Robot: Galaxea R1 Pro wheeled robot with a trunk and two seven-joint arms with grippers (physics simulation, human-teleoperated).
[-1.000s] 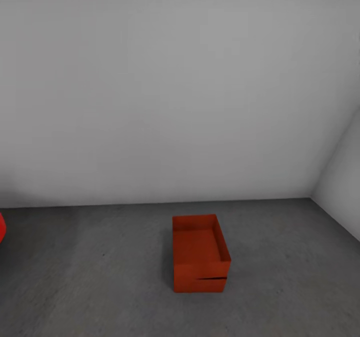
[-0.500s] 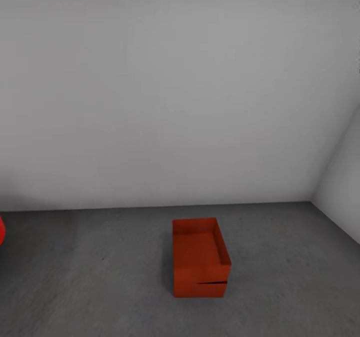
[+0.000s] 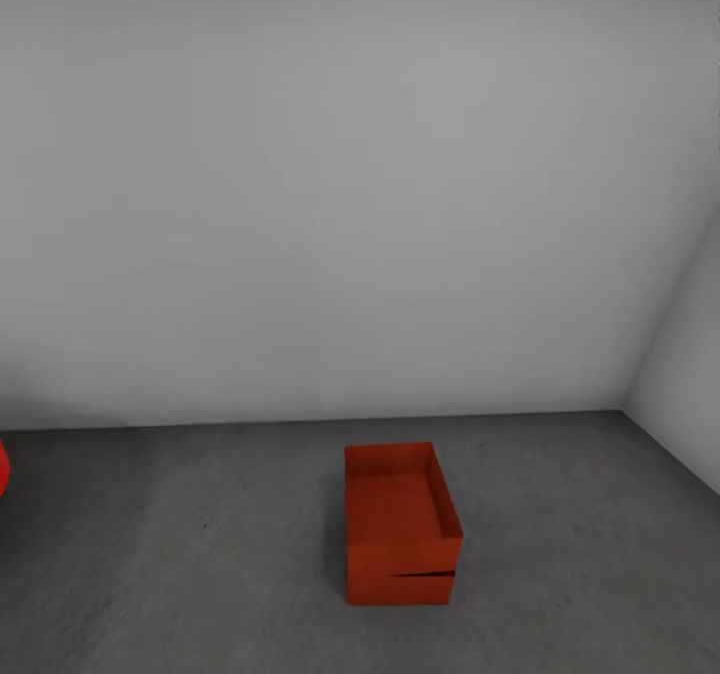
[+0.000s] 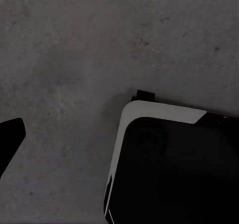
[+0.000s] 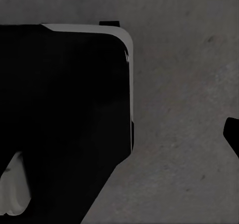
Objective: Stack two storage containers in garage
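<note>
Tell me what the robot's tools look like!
Just small bits peek in. The left tool's finger is a plain black, tapering shape, and the right tool's finger looks the same. I can't see any cables or markings. Nearby is the robot's black body, with a pale grey rounded edge.

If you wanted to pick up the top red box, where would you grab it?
Probably by the thin rim of the top container, one long side wall, coming straight down from above. It is open-topped and sits on the lower container on the floor, so a tool finger can slip inside the wall. This is a judgement only.
</note>
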